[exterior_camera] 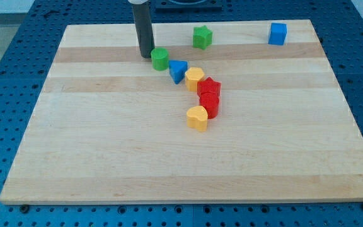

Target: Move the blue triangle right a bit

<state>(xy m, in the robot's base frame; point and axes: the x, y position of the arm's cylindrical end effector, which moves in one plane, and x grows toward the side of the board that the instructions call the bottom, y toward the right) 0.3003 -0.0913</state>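
The blue triangle (178, 70) lies on the wooden board (106, 151) near the view's top centre. It sits between a green round block (160, 58) on its upper left and a yellow block (194, 79) on its lower right, close to both. My tip (146, 55) rests on the board just left of the green round block, up and to the left of the blue triangle. The rod rises straight out of the view's top.
A red star block (209, 87) and a red block (208, 104) run down from the yellow block, ending at a yellow heart block (197, 118). A green star (201, 37) and a blue cube (278, 33) lie near the board's top edge.
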